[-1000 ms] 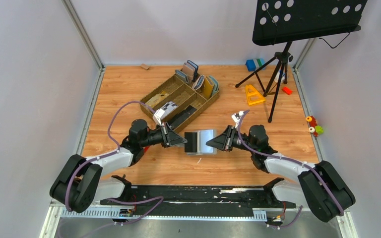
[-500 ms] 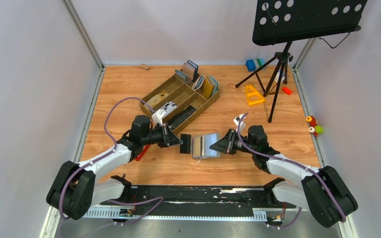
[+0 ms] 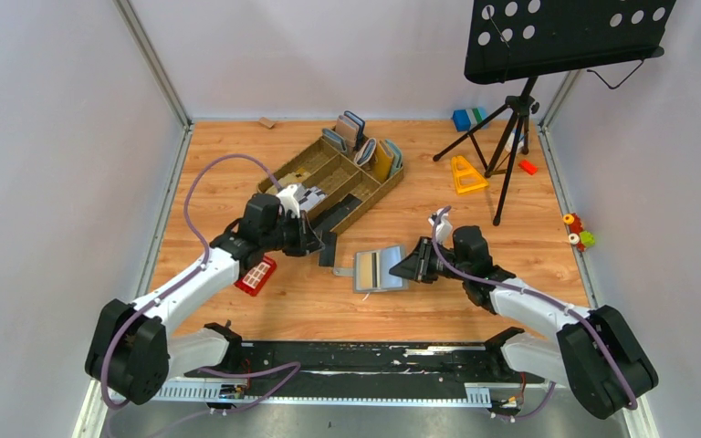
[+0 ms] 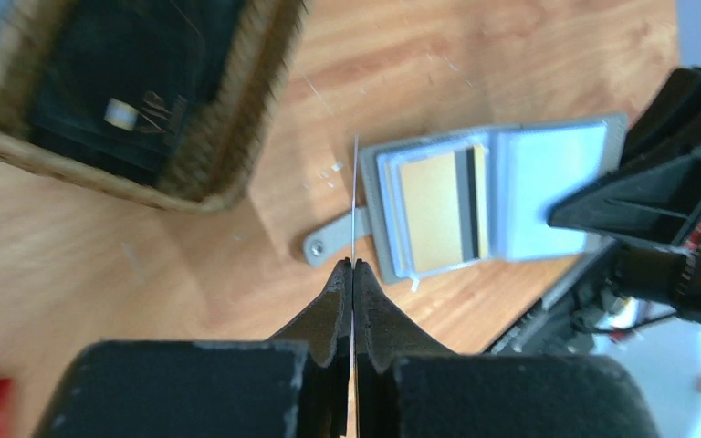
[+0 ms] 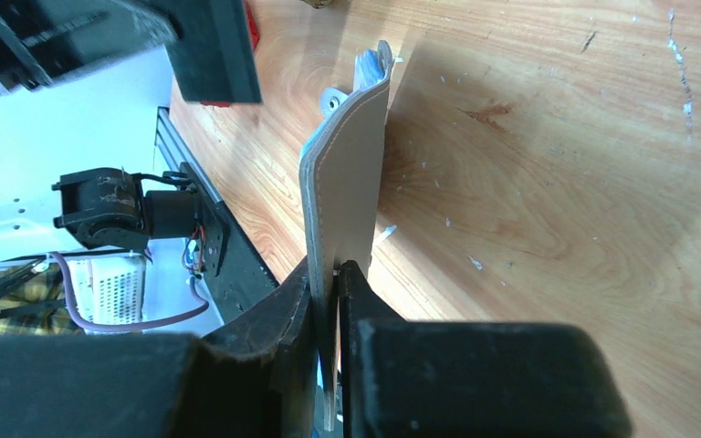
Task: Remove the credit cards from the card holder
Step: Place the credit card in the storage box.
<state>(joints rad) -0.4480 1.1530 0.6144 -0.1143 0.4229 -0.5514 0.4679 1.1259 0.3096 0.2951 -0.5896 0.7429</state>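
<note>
Wooden table (image 3: 475,301) fills the floor of a grey-walled booth. At the left, near the arm, a red flat piece (image 3: 257,274) lies on the boards; what it is I cannot tell. Just right of it the left gripper (image 3: 318,243) is clamped tight on a thin dark card (image 3: 329,251), which the left wrist view shows edge-on as a fine line between the closed jaws, held clear of the table. Beyond it, toward the far side, sits the brown tray (image 3: 285,175), with dark flat things in its near compartment and upright wallets at its far end. Right of the card, about mid-table, the holder (image 3: 379,270) lies open with its pale inside faces up and a small strap tab poking out at its left edge. A gold card (image 4: 431,212) with a dark stripe sits in its left slot. The right gripper (image 3: 408,266) pinches the holder's right flap between nearly closed fingers, and its wrist view shows the flap lifted somewhat off the wood. At the far right stands a black stand (image 3: 511,109). By my reading one card is out and on its way to being put down, so the job is partly done. Next the left gripper should release that card somewhere clear, then come back low and flat to catch the gold card's exposed edge, while the right gripper keeps the holder pinned so it does not slide along.
</note>
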